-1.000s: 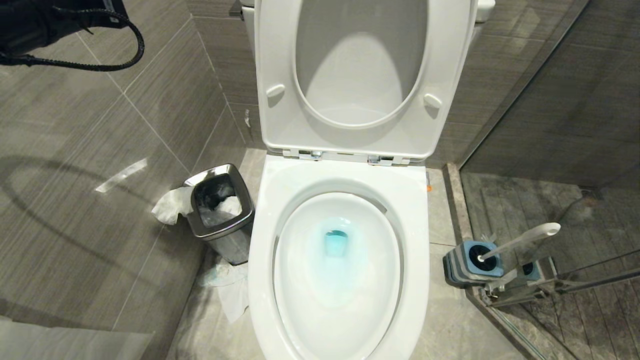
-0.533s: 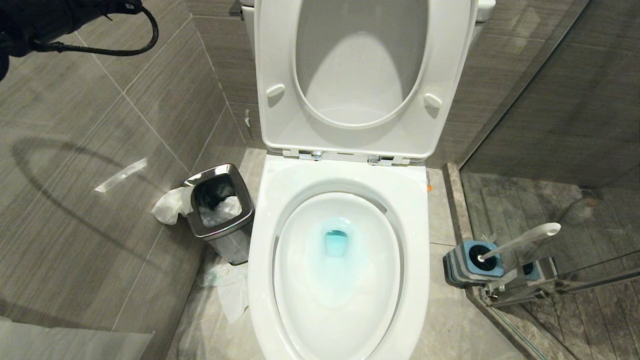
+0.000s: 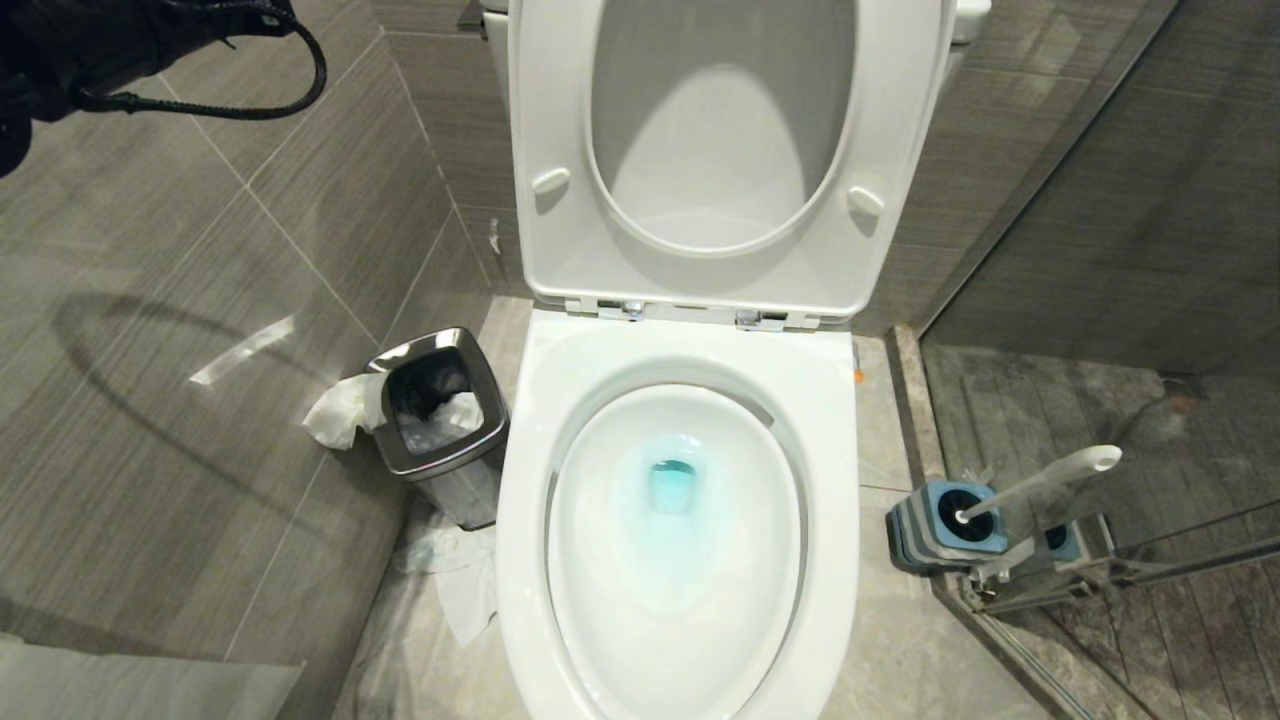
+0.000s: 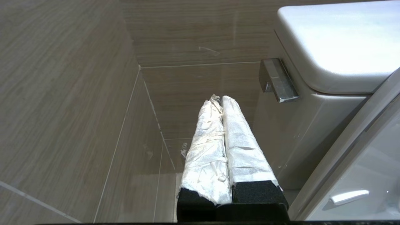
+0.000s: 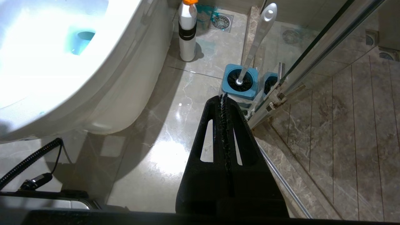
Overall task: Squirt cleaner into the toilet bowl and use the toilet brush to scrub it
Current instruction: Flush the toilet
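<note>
Step in hand: you look to be at the flush. The water in the toilet bowl (image 3: 680, 510) is tinted blue, the toilet brush (image 3: 1035, 482) sits in its holder (image 3: 945, 525), and your left end effector (image 4: 218, 101) is up by the cistern, not at the bowl.

Left end effector: both tape-wrapped fingers (image 4: 206, 147) are pressed together with nothing between them. It hangs between the tiled side wall and the cistern (image 4: 331, 47), near the chrome flush lever (image 4: 276, 81) but apart from it.

Right end effector (image 5: 223, 99): closed and empty, low beside the bowl, pointing toward the brush holder.

Toilet bowl: seat and lid (image 3: 720, 150) are raised against the cistern. No brush or bottle is in the bowl.

Toilet brush: head down in the blue-topped holder on the floor to the robot's right of the bowl, against the glass shower partition (image 5: 315, 47), white handle leaning up and away.

Cleaner bottle (image 5: 187, 31): standing on the floor by the bowl's right side, orange cap on.

Waste bin (image 3: 440, 420): steel, on the floor to the bowl's left, tissue spilling over its rim.

Next move: bring the closed left fingertips across onto the lever and push down. Approach from above its free end, since the fingers could slide off the slim chrome. If you judge the scrub not done, the right arm must open around the handle instead.
</note>
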### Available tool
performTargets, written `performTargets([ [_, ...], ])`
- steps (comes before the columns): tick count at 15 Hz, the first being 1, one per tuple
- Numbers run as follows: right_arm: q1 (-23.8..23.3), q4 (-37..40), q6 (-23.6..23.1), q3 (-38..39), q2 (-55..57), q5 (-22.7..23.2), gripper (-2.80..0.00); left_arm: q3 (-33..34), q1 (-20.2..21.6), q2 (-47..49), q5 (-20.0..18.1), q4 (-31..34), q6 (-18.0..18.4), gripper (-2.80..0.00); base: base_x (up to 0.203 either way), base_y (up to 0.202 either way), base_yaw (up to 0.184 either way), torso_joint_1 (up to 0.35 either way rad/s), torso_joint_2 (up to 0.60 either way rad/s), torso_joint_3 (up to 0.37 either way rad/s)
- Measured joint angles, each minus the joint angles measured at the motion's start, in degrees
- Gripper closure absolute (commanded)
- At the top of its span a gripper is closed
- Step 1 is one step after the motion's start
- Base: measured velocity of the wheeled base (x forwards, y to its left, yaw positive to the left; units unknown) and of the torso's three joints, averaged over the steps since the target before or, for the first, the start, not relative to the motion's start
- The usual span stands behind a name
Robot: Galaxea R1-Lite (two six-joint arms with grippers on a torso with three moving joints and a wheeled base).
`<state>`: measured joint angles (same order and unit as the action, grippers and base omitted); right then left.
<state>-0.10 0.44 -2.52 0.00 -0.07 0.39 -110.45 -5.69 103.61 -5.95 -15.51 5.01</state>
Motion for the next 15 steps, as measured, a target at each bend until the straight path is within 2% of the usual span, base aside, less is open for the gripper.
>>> performTargets([
  [3,0.0,0.0,0.0,0.0,0.0,-0.01,0.0,-0.38,0.33,1.18,-1.13,-2.28,-1.26,0.0,0.0,0.0,0.0,0.0,0.0,0.0],
  [6,0.0,-0.01,0.0,0.0,0.0,0.02,0.0,-0.79,-0.23,3.63,-1.16,-10.01,-3.8,0.0,0.0,0.0,0.0,0.0,0.0,0.0],
  [8,0.0,0.0,0.0,0.0,0.0,-0.03,0.0,-0.78,-0.8,5.24,-0.68,-12.87,-3.85,0.0,0.0,0.0,0.0,0.0,0.0,0.0],
  [10,0.0,0.0,0.0,0.0,0.0,-0.03,0.0,-0.69,-1.62,6.28,-0.6,-12.54,-2.89,0.0,0.0,0.0,0.0,0.0,0.0,0.0],
  [12,0.0,-0.01,-0.01,0.0,0.0,-0.03,0.0,-0.68,-2.53,6.6,-0.63,-11.05,-0.17,0.0,0.0,0.0,0.0,0.0,0.0,0.0],
  [15,0.0,-0.02,0.0,0.0,0.0,0.02,0.0,-0.68,-3.07,6.47,-1.48,-5.52,2.09,0.0,0.0,0.0,0.0,0.0,0.0,0.0],
])
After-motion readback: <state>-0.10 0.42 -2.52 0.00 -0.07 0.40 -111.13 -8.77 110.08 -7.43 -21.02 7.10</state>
